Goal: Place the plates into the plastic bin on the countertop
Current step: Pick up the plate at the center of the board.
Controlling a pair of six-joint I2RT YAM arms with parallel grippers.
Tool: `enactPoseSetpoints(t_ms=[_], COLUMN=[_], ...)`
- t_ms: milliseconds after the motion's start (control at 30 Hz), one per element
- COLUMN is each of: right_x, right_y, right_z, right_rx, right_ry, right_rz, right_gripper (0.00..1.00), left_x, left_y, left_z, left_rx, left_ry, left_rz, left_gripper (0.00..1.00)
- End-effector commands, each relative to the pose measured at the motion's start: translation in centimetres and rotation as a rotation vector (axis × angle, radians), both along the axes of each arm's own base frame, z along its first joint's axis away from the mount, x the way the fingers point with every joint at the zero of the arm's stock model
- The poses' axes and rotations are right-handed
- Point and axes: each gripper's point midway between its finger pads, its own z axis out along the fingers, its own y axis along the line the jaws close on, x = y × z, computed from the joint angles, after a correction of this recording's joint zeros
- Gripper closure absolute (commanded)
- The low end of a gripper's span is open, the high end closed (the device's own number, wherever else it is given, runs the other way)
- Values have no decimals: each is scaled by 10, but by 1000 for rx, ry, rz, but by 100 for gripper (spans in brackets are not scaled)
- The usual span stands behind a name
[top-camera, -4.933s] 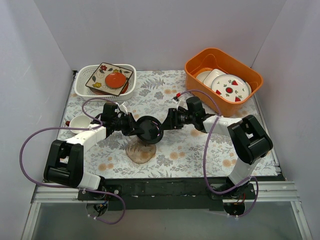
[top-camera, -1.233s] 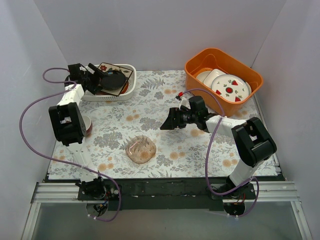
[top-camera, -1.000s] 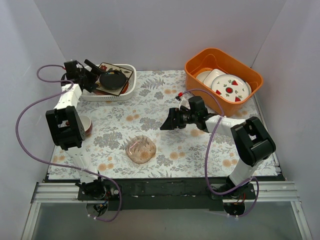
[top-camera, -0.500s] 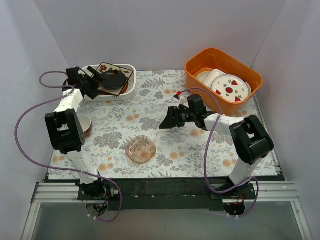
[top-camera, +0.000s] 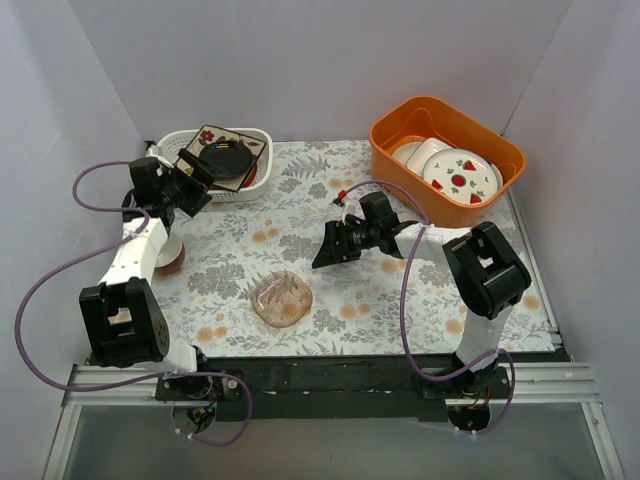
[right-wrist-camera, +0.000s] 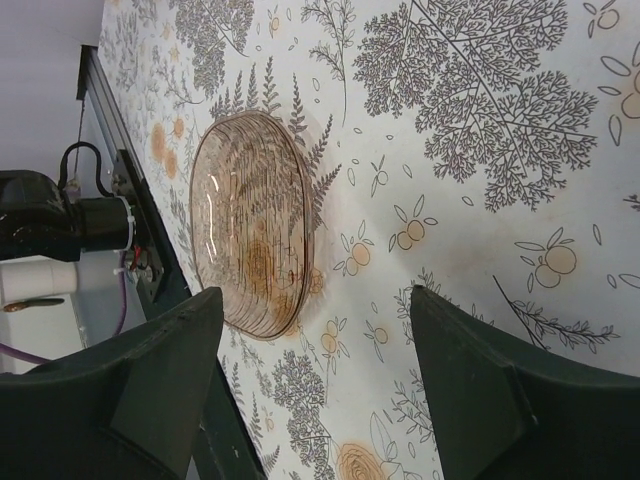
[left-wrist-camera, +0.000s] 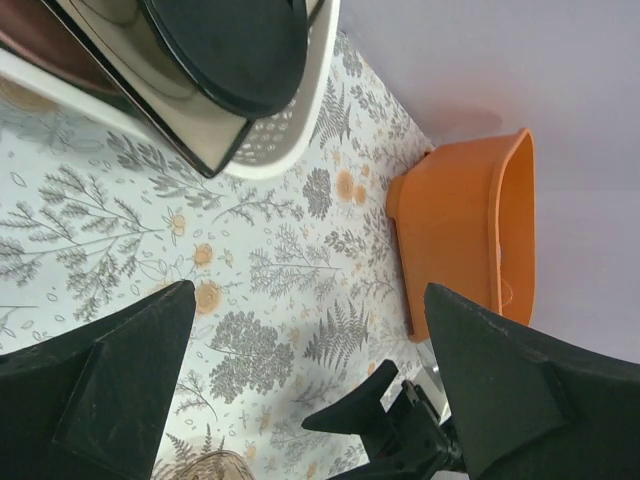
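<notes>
The white plastic bin point(top-camera: 256, 177) stands at the far left of the countertop point(top-camera: 400, 300). It holds stacked plates: a dark round dish point(top-camera: 225, 160) lies on a cream flowered square plate point(top-camera: 212, 138). My left gripper point(top-camera: 198, 182) hovers just near-left of the bin, open and empty. In the left wrist view the dish point(left-wrist-camera: 225, 45) and bin wall point(left-wrist-camera: 285, 140) lie above the left gripper point(left-wrist-camera: 308, 290). A clear pink plate point(top-camera: 281, 299) lies flat at the near centre. My right gripper point(top-camera: 322, 250) is open, up and to the right of it; in the right wrist view the pink plate point(right-wrist-camera: 250, 225) sits ahead of the right gripper point(right-wrist-camera: 315, 295).
An orange tub point(top-camera: 445, 160) at the far right holds white strawberry plates point(top-camera: 460, 175). A small cup-like dish with a reddish outside point(top-camera: 168, 254) sits at the left edge, partly behind my left arm. White walls close in three sides.
My left gripper has moved from the table centre to the bin, leaving the dark dish inside. The right gripper has barely moved, jaws slightly wider.
</notes>
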Motion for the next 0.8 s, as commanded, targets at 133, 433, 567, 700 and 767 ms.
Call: enactPoseSetpoints(t_ms=[133, 433, 567, 700, 767], right_x=[1, -4, -8, -10, -10], right_y=[13, 21, 26, 30, 31], right_z=[11, 4, 0, -2, -5], right_rx=[8, -19, -40, -49, -56], right_ry=[-36, -24, -23, -19, -11], right_rz=[55, 90, 108, 122, 127], right_gripper=[20, 21, 22, 22, 23], left_x=[-43, -96, -115, -130, -140], left_y=[-28, -52, -63, -64, -64], left_z=[-21, -56, -73, -87, -97], left_rx=[8, 5, 16, 36, 43], left_ry=[-3, 36, 66, 84, 107], left_rz=[-46, -67, -83, -70, -66], left_gripper=[2, 2, 2, 2, 2])
